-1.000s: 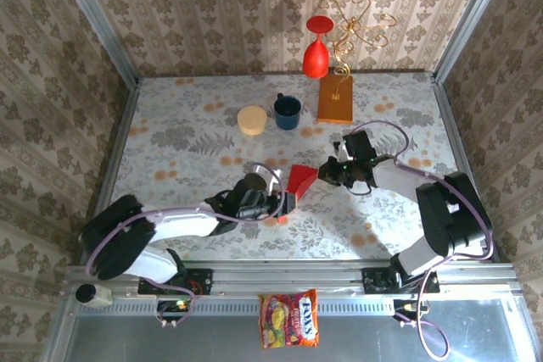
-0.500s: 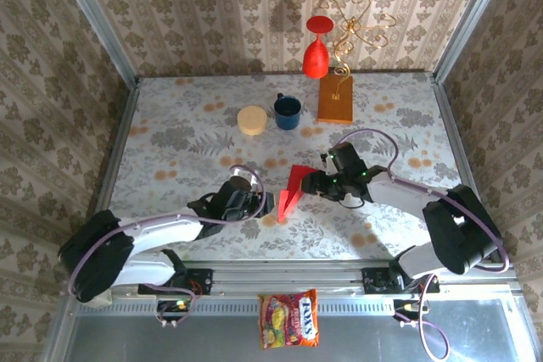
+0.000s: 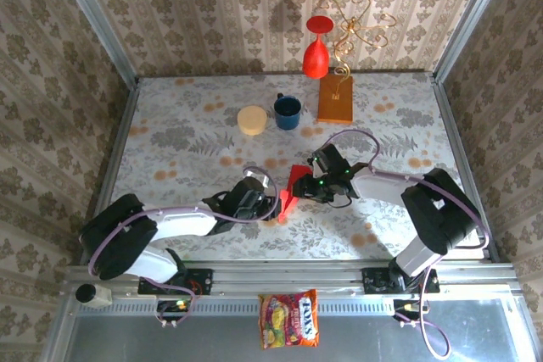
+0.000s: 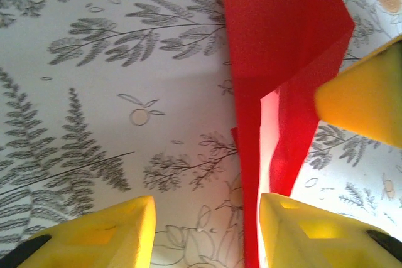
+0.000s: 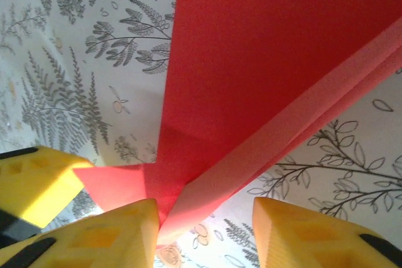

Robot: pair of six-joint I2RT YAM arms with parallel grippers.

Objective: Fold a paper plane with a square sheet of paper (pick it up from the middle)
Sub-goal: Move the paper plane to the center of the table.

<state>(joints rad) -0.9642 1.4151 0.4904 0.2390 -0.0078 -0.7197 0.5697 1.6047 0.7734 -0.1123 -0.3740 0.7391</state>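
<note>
The red sheet of paper (image 3: 291,188) lies mid-table, creased into a narrow, pointed paper-plane shape with raised flaps. My left gripper (image 3: 271,208) sits at its near-left tip, open. In the left wrist view the paper (image 4: 276,42) runs down past the inner face of the right finger (image 4: 314,230), with the left gripper (image 4: 207,230) gaping wide. My right gripper (image 3: 307,186) is at the paper's right side, open. In the right wrist view a folded flap (image 5: 251,61) passes between the jaws of the right gripper (image 5: 204,236), resting against the left finger (image 5: 107,236).
At the back stand a cream round lid (image 3: 252,119), a blue mug (image 3: 287,111), an orange-brown block (image 3: 335,97), a red goblet vase (image 3: 316,48) and a gold wire ornament (image 3: 361,27). A candy bag (image 3: 289,318) lies on the front rail.
My right gripper has opened and slid left onto the paper's right side. The left gripper drew back, then returned to the near tip. The paper now looks narrower and more upright.
</note>
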